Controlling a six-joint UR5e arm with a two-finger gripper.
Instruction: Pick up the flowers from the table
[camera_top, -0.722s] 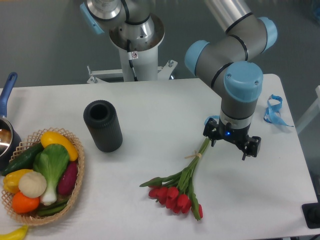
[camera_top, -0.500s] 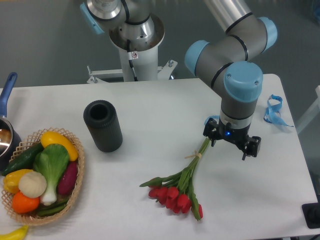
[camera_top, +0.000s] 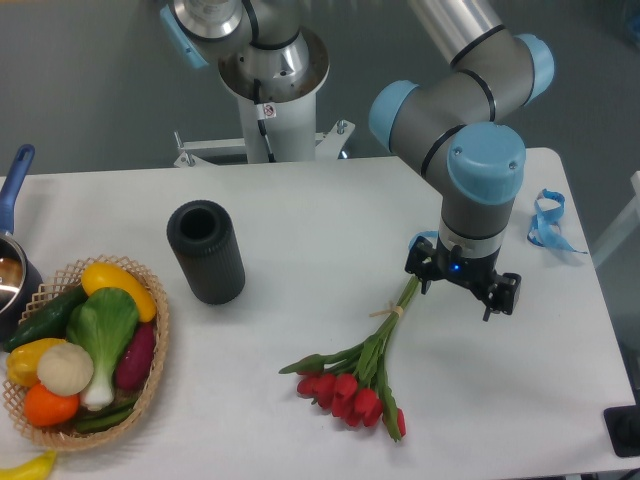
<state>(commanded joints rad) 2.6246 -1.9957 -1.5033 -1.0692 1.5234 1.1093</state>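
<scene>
The flowers (camera_top: 362, 372), red tulips with long green stems tied by a tan band (camera_top: 393, 312), lie flat on the white table (camera_top: 320, 220) at the front right. The blossoms point to the front and the stem ends point back right. My gripper (camera_top: 462, 282) points straight down over the table, just right of the stem ends. Its black fingers (camera_top: 506, 291) stand spread to either side of the wrist, open and holding nothing. The left finger is next to the stem tips; I cannot tell whether it touches them.
A black cylinder (camera_top: 205, 251) lies left of centre. A wicker basket (camera_top: 150, 380) of vegetables sits at the front left, with a blue-handled pot (camera_top: 12, 262) behind it. A blue ribbon (camera_top: 548, 220) lies at the right edge. The robot base (camera_top: 272, 90) stands at the back.
</scene>
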